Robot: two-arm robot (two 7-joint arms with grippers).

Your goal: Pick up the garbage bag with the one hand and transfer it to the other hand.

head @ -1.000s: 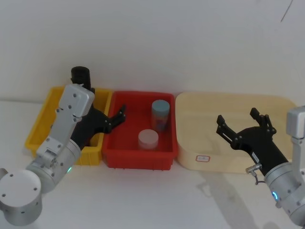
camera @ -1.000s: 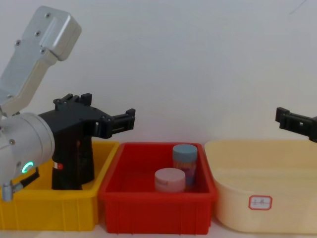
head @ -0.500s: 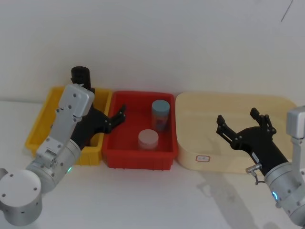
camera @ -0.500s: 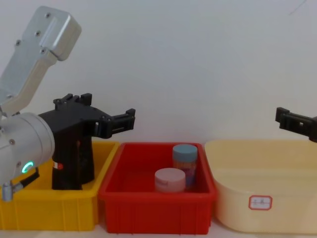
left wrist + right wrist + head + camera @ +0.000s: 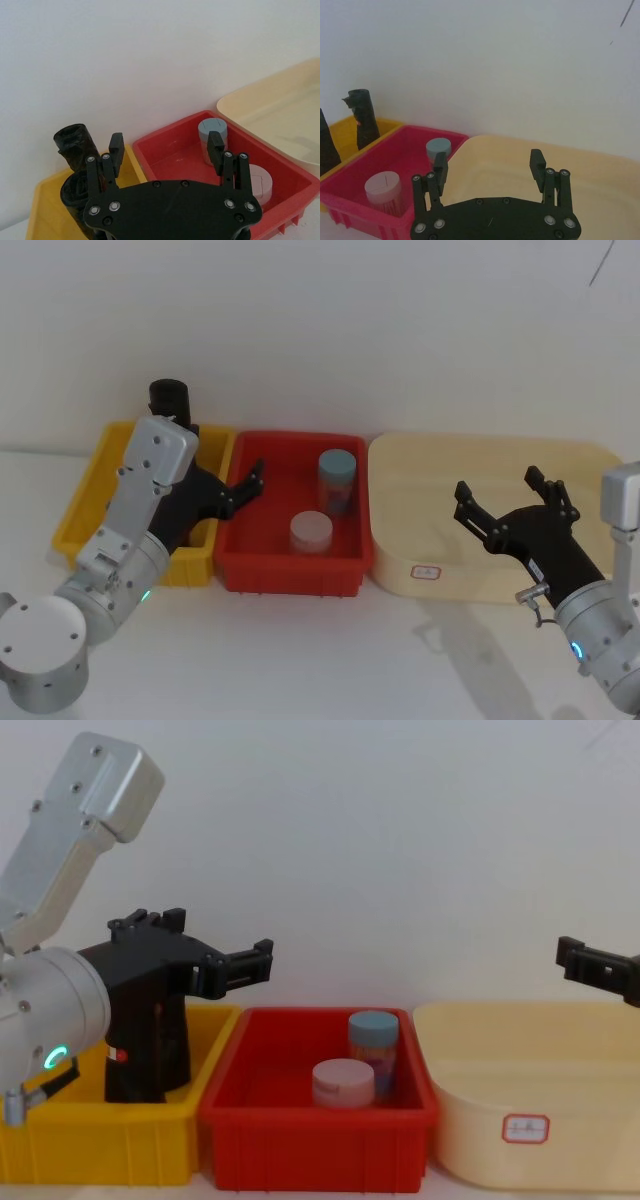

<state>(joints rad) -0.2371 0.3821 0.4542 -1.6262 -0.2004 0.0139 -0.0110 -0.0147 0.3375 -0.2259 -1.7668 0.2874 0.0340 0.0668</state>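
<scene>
The garbage bag, a tall black crinkly roll with a small red label, stands upright at the back of the yellow bin; it also shows in the right wrist view and the chest view. A second black roll stands beside it. My left gripper, on the green-lit arm, hovers open over the border of the yellow and red bins, just right of the rolls and holding nothing. My right gripper, on the blue-lit arm, hangs open and empty above the cream tub.
The red bin in the middle holds a tall blue-lidded jar and a shorter pale-lidded jar. The three containers stand side by side against a white wall. White tabletop lies in front of them.
</scene>
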